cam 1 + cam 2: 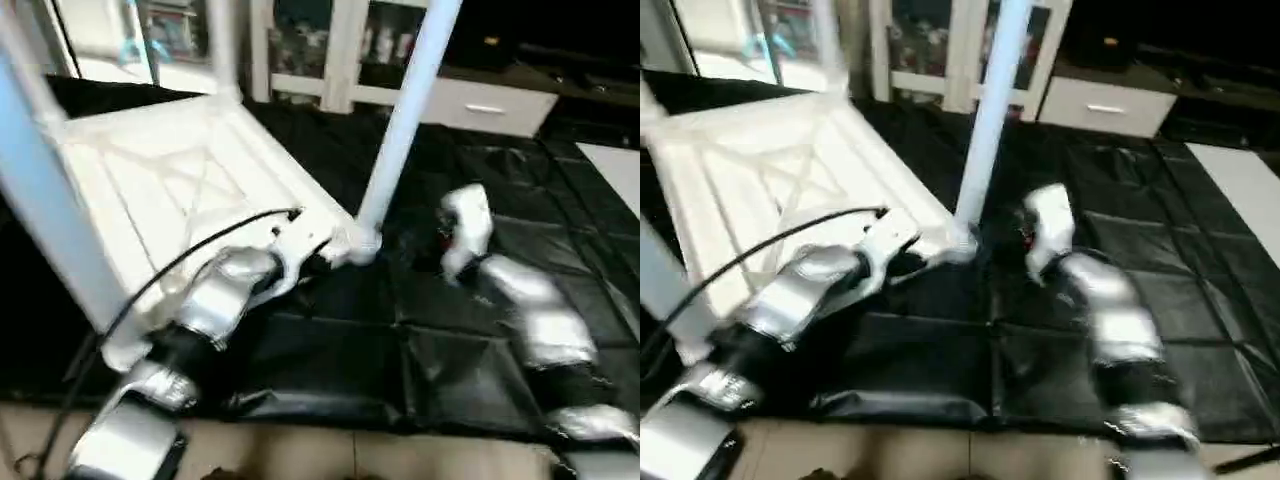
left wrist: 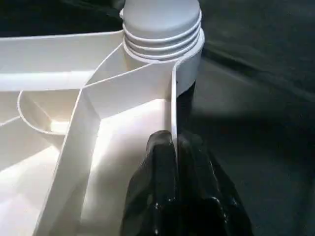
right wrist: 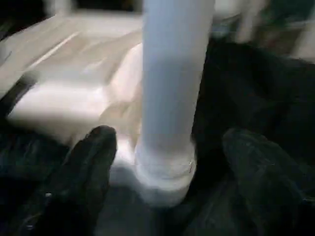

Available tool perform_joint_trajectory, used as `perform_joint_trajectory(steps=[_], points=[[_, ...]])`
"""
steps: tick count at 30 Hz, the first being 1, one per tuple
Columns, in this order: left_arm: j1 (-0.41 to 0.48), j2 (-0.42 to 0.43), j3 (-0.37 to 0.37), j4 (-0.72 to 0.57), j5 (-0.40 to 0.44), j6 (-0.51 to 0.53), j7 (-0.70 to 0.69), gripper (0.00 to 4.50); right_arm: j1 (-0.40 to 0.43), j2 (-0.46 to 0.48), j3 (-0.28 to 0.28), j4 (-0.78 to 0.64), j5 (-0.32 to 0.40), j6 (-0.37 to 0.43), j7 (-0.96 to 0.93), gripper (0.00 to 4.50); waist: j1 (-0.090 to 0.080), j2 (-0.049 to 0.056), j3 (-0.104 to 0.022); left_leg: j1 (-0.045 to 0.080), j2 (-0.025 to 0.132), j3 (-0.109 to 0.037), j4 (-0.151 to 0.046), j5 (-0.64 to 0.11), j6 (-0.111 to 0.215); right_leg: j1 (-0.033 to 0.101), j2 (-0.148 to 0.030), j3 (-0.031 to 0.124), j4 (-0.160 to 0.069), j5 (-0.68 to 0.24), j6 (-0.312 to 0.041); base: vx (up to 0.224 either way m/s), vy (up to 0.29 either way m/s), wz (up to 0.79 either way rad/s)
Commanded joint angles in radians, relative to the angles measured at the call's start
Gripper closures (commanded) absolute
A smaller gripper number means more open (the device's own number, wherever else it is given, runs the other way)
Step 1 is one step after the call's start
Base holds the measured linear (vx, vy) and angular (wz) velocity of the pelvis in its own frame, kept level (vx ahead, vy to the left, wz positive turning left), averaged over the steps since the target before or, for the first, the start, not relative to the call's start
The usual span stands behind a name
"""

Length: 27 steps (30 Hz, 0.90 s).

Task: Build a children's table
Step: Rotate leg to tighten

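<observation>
Leg-fitting step: left gripper [image 2: 174,162] clamped on the rim of the upturned tabletop [image 1: 180,180] on the black mat [image 1: 420,340], right gripper [image 3: 167,162] partly open near the corner leg [image 1: 405,110], next likely checking it's seated.

White X-ribbed table top [image 1: 190,190] on black mat [image 1: 400,340].
</observation>
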Motion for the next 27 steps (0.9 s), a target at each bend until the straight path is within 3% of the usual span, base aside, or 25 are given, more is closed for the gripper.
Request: perform_joint_trajectory(steps=[1, 4, 6, 8, 10, 12, 15, 17, 21, 24, 27], points=[[0.032, 0.004, -0.022, -0.019, -0.043, -0.035, -0.075, 4.50, 0.038, -0.063, 0.050, -0.051, 0.005, 0.019, 0.141, 0.28, 0.005, -0.002, -0.056, 0.016, 0.045, -0.016, -0.068, -0.208, 0.068, 0.053, -0.064, 0.039, -0.081, -0.283, -0.190, 0.000, 0.000, 0.00], [0.077, 0.073, -0.044, -0.085, -0.070, -0.113, -0.216, 4.50, 0.083, -0.157, 0.069, -0.064, -0.003, 0.006, 0.249, 0.17, 0.000, -0.008, -0.052, 0.013, 0.045, -0.024, -0.075, -0.259, 0.038, 0.051, -0.068, 0.038, -0.092, -0.398, -0.150, 0.000, 0.000, 0.00], [0.104, 0.106, -0.058, -0.136, -0.100, -0.107, -0.297, 4.50, 0.084, -0.177, 0.060, -0.050, -0.009, -0.012, 0.268, 0.08, -0.002, -0.007, -0.051, 0.014, 0.045, -0.023, -0.077, -0.261, 0.032, 0.046, -0.068, 0.040, -0.094, -0.419, -0.139, 0.000, 0.000, 0.00], [0.136, 0.141, -0.075, -0.201, -0.130, -0.090, -0.385, 4.50, 0.083, -0.196, 0.049, -0.047, -0.008, -0.014, 0.296, 0.08, -0.004, -0.006, -0.052, 0.015, 0.046, -0.024, -0.077, -0.258, 0.028, 0.044, -0.068, 0.041, -0.090, -0.416, -0.145, 0.000, 0.000, 0.00], [0.156, 0.163, -0.091, -0.237, -0.152, -0.090, -0.446, 4.50, 0.083, -0.210, 0.052, -0.062, 0.006, -0.003, 0.328, 0.08, 0.002, -0.001, -0.052, 0.027, 0.047, -0.017, -0.075, -0.254, 0.031, 0.035, -0.063, 0.044, -0.087, -0.362, -0.171, 0.000, 0.000, 0.00], [0.173, 0.187, -0.106, -0.281, -0.177, -0.058, -0.502, 4.50, 0.084, -0.222, 0.055, -0.082, 0.031, 0.021, 0.364, 0.08, 0.009, 0.001, -0.054, 0.021, 0.048, -0.016, -0.076, -0.224, 0.036, 0.041, -0.062, 0.045, -0.078, -0.303, -0.188, 0.000, 0.000, 0.00], [0.179, 0.187, -0.111, -0.302, -0.183, -0.048, -0.515, 4.50, 0.088, -0.234, 0.070, -0.118, 0.060, 0.057, 0.413, 0.08, 0.019, -0.002, -0.057, 0.025, 0.048, -0.011, -0.072, -0.181, 0.051, 0.043, -0.059, 0.045, -0.068, -0.220, -0.214, 0.000, 0.000, 0.00], [0.177, 0.179, -0.114, -0.298, -0.172, -0.064, -0.511, 4.50, 0.097, -0.243, 0.094, -0.150, 0.070, 0.075, 0.452, 0.08, 0.019, -0.005, -0.057, 0.015, 0.046, -0.013, -0.072, -0.172, 0.055, 0.052, -0.062, 0.044, -0.067, -0.228, -0.208, 0.000, 0.000, 0.00], [0.173, 0.169, -0.113, -0.293, -0.157, -0.066, -0.510, 4.50, 0.100, -0.240, 0.127, -0.148, 0.040, 0.064, 0.477, 0.08, 0.016, -0.005, -0.056, 0.017, 0.046, -0.016, -0.072, -0.202, 0.040, 0.046, -0.067, 0.045, -0.077, -0.316, -0.178, 0.000, 0.000, 0.00], [0.165, 0.166, -0.112, -0.289, -0.152, -0.065, -0.501, 4.50, 0.088, -0.214, 0.145, -0.133, 0.029, 0.042, 0.494, 0.08, 0.016, -0.008, -0.058, 0.015, 0.046, -0.016, -0.071, -0.188, 0.037, 0.047, -0.065, 0.045, -0.074, -0.297, -0.178, 0.000, 0.000, 0.00], [0.163, 0.166, -0.109, -0.289, -0.150, -0.062, -0.500, 4.50, 0.072, -0.204, 0.153, -0.126, 0.022, 0.042, 0.489, 0.48, 0.016, -0.005, -0.058, 0.016, 0.046, -0.017, -0.071, -0.174, 0.040, 0.047, -0.064, 0.043, -0.070, -0.271, -0.184, 0.000, 0.000, 0.00]])
